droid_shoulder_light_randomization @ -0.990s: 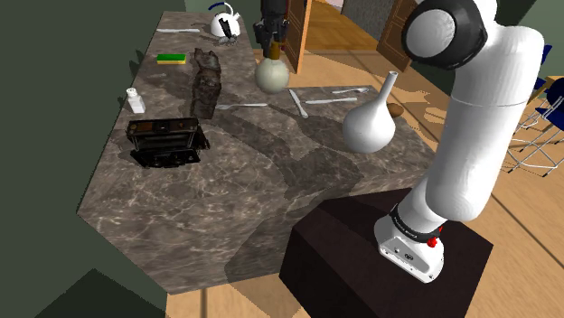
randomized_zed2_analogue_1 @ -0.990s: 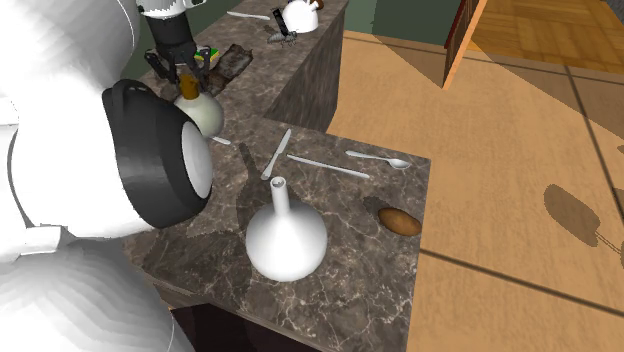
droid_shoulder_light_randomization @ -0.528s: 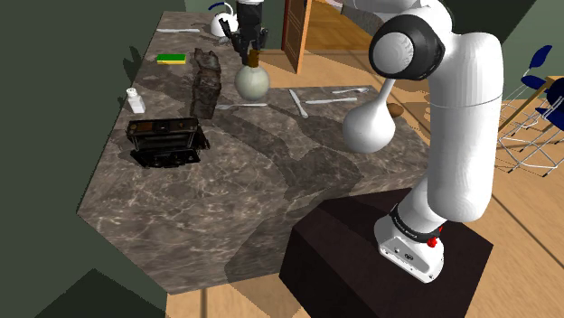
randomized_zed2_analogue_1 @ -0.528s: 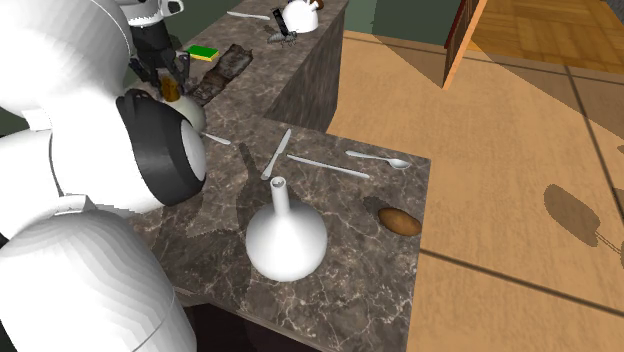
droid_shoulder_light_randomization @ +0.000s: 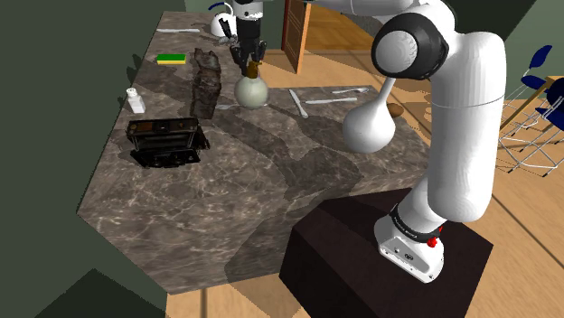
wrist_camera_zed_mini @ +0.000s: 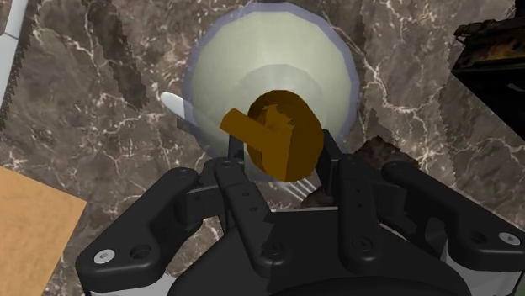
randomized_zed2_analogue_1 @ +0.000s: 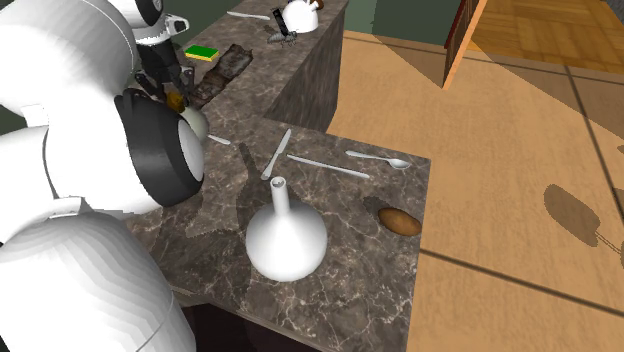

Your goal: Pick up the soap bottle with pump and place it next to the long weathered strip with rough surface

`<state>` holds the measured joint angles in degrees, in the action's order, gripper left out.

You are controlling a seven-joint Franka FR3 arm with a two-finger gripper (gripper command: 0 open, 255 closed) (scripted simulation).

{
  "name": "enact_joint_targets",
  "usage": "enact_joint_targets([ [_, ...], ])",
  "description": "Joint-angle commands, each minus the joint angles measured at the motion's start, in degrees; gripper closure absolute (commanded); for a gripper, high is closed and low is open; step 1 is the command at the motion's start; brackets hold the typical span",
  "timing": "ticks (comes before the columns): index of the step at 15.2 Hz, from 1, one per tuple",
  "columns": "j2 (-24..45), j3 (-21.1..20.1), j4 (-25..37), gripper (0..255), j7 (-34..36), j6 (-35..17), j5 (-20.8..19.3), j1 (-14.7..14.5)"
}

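Soap bottle (droid_shoulder_light_randomization: 250,91) (wrist_camera_zed_mini: 269,67): round and pale, with a brown pump (wrist_camera_zed_mini: 273,134) on top. Held at the pump by the black gripper (droid_shoulder_light_randomization: 250,63) (wrist_camera_zed_mini: 282,161), fingers pressed tight on both sides of it. Hanging straight down under the hand, low over the dark marble table (droid_shoulder_light_randomization: 226,208). Hard to tell whether touching the table or just above it. Just beside the long rough strip (droid_shoulder_light_randomization: 208,81), on the shoulder view's right of it. Right over a fork (wrist_camera_zed_mini: 172,104). Nearer the stand, a big white vase (droid_shoulder_light_randomization: 369,126) with a thin neck, well apart from it. On the other side of the strip, a green sponge (droid_shoulder_light_randomization: 170,59), a small white bottle (droid_shoulder_light_randomization: 134,99) and a black boxy thing (droid_shoulder_light_randomization: 165,142).
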<state>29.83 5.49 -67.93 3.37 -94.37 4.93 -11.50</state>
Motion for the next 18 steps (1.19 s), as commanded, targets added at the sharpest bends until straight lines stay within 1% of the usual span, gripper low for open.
enact_joint_targets([
  [1, -0.3, 0.0, -2.2, 255, -0.1, -1.9, 0.0, -0.1],
  [8, -0.3, 0.0, -7.6, 255, -0.4, -7.3, 0.1, -0.2],
  [9, -0.2, 0.0, -8.8, 255, -0.4, -8.7, 0.1, -0.3],
  [17, -0.2, 0.0, -8.8, 255, -0.4, -8.7, 0.1, -0.3],
  [18, -0.2, 0.0, -8.8, 0, -0.4, -8.7, 0.1, -0.3],
])
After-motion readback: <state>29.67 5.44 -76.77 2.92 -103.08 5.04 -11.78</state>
